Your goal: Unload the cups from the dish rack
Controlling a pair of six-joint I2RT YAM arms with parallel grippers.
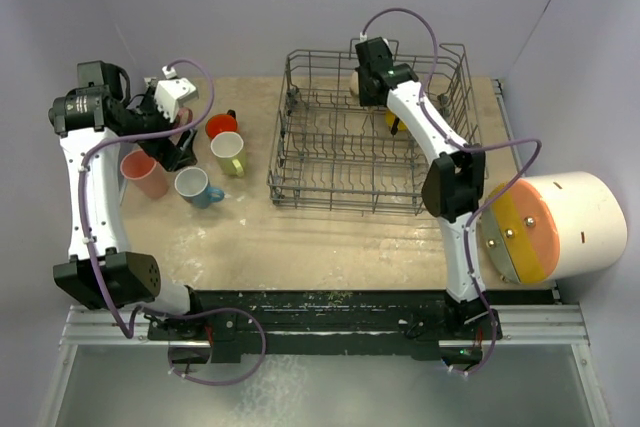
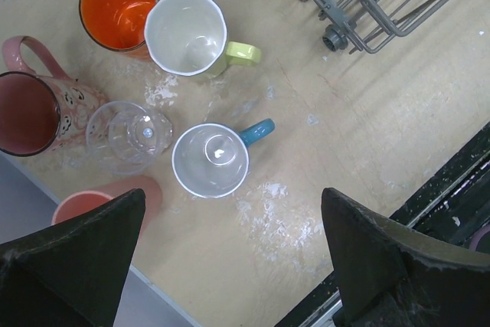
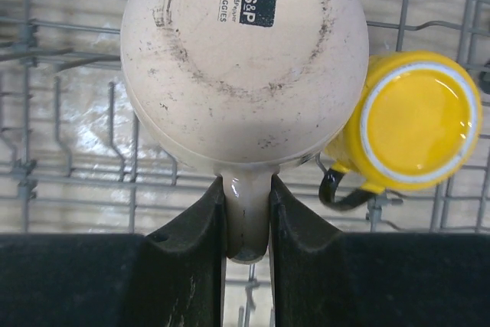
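The grey wire dish rack [image 1: 300,162] stands at the table's middle. My right gripper [image 1: 372,87] reaches into its far part and is shut [image 3: 246,220] on the handle of an upside-down beige mug [image 3: 237,59]. A yellow mug [image 3: 417,124] with a black handle lies upside down right beside it in the rack [image 3: 27,112]. My left gripper [image 2: 230,266] is open and empty, held above the table left of the rack. Below it stand an orange mug [image 2: 116,7], a pale yellow-green mug [image 2: 186,32], a pink mug [image 2: 31,109], a clear glass [image 2: 129,134], a blue mug [image 2: 212,160] and a pink tumbler [image 2: 92,201].
A big white cylinder with an orange end [image 1: 555,227] lies at the right edge of the table, beside my right arm. The rack's near left corner [image 2: 337,32] shows in the left wrist view. White smears mark the table near the blue mug.
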